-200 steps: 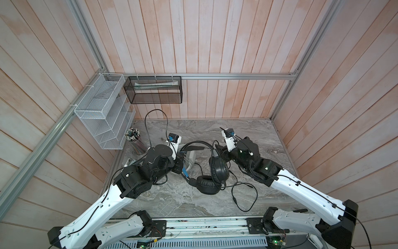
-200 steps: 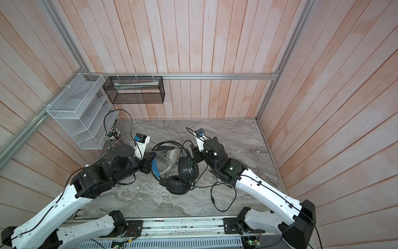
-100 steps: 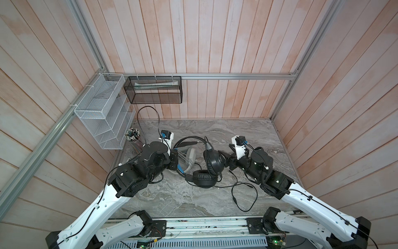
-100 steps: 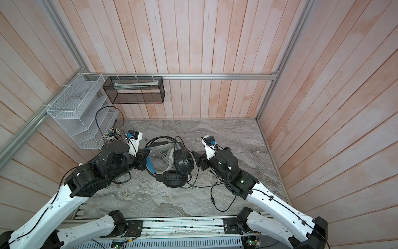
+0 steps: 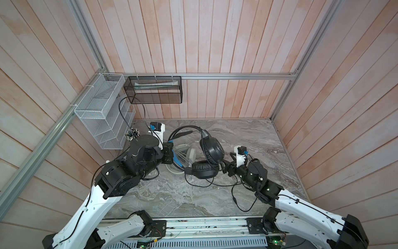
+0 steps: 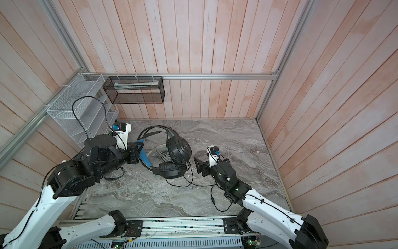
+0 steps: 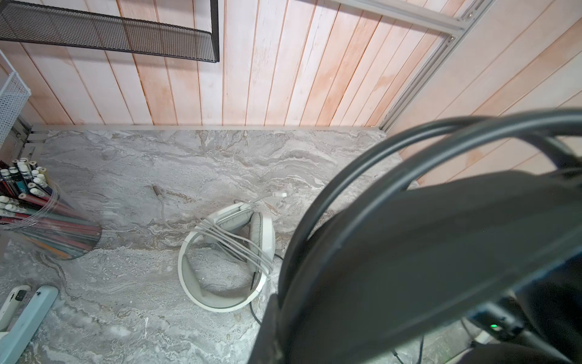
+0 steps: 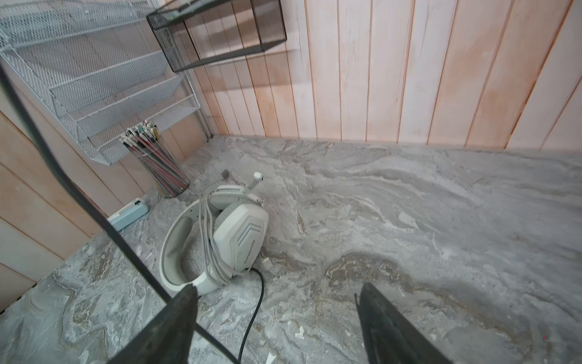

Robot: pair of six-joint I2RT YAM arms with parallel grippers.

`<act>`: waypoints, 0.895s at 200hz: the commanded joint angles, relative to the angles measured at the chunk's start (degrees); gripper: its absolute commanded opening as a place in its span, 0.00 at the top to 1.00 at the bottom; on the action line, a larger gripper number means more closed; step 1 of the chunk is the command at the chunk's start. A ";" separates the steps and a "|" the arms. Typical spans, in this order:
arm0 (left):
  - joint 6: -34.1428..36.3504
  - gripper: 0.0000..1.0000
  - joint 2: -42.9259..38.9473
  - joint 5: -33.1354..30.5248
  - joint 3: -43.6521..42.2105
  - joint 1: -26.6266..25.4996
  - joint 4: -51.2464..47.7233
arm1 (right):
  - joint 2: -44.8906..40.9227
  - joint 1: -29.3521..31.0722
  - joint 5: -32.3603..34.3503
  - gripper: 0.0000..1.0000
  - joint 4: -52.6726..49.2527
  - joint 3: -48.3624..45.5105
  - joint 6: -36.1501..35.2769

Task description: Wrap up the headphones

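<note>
Grey marble tabletop (image 5: 163, 200), plank walls. Left gripper (image 5: 173, 155) clamped tight on the blue-lined band of the black headset (image 5: 212, 148), propping it up, probably so cord can pass round. Right gripper (image 8: 277, 288) spread wide, empty, just beside the lower cup. Black cable (image 5: 235, 201) trails loose on the table. White headset (image 7: 261, 233) lies flat nearby, its cord already wound on

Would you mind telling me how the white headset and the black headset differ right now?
The white headset lies on the table with no gripper touching it. The black headset is propped up, its blue-lined headband clamped in the left gripper. The white headset's grey-white cable is wound around its frame, while the black headset's black cable trails loose over the table. Both are wired over-ear headsets.
</note>
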 commanded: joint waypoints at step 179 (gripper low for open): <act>-4.45 1.00 9.52 -4.18 21.61 0.38 -2.88 | 21.48 0.21 -13.77 0.37 29.43 -4.02 3.66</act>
